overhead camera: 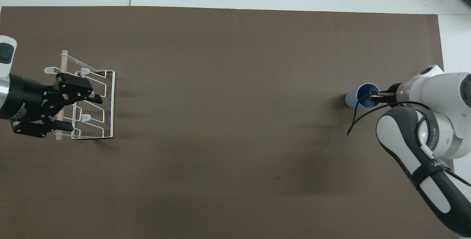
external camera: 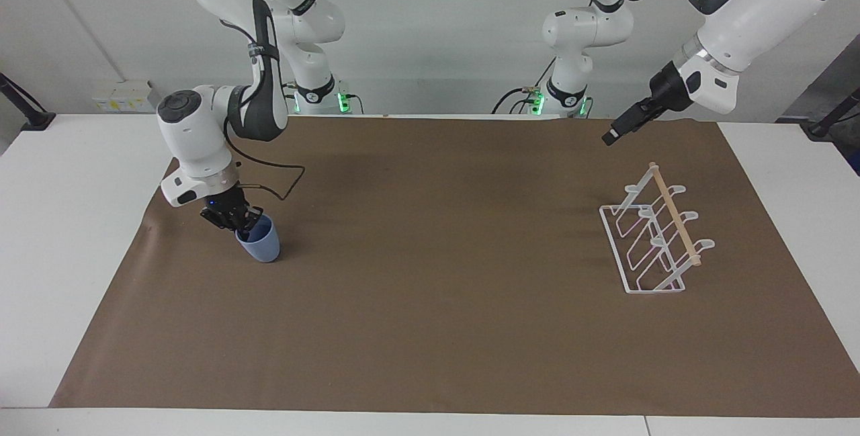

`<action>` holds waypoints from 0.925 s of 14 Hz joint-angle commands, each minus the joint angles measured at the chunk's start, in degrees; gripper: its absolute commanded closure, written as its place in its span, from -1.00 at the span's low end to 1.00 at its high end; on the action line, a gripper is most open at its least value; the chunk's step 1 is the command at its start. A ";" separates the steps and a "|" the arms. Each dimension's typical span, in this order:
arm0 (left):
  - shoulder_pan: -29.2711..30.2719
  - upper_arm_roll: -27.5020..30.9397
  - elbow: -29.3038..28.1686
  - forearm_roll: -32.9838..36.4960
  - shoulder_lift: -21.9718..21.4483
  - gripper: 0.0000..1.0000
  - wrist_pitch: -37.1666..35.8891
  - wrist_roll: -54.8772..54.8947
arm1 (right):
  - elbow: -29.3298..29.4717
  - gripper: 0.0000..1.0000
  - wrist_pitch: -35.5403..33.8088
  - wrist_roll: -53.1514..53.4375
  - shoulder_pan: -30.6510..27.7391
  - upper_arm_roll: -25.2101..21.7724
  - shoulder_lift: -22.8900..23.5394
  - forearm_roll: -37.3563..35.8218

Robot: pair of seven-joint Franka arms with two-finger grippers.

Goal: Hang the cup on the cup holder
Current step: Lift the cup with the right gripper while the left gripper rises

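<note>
- The left gripper's [overhead camera: 73, 110] jaws are standing wide with nothing between them, as the overhead view shows; the right gripper's [external camera: 243, 220] jaws are pinching the rim of the cup [external camera: 261, 244], one finger inside it and one outside.
- The left gripper is hanging in the air at the left arm's end of the surface [external camera: 60, 234]; from overhead it is covering part of the cup holder [overhead camera: 96, 103], but in the facing view it is sitting high above the brown mat [external camera: 437, 254], clear of the rack.
- The cup holder is standing on the mat with nothing on its prongs, its wooden rod [external camera: 674, 213] running along the top.
- The cup is sitting well apart from the cup holder, at the right arm's end of the mat, about upright with its mouth facing up.
- The right arm is bending down over the cup, and its black cable [external camera: 279, 177] is looping just above the mat beside it.
</note>
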 commanded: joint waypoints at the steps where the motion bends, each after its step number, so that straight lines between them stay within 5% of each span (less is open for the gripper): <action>1: -0.85 0.71 -4.12 -4.16 -2.76 -1.00 3.63 -5.68 | 3.21 1.00 -3.91 -1.21 -0.13 0.21 0.14 10.72; 8: -2.24 0.45 -12.02 -21.19 -5.75 -1.00 18.11 -24.39 | 4.10 1.00 -5.59 -26.60 0.84 1.70 0.14 38.85; 13: -7.96 0.36 -15.28 -28.06 -5.66 -1.00 27.55 -33.12 | 4.02 1.00 -8.92 -37.68 0.93 4.95 -0.12 49.41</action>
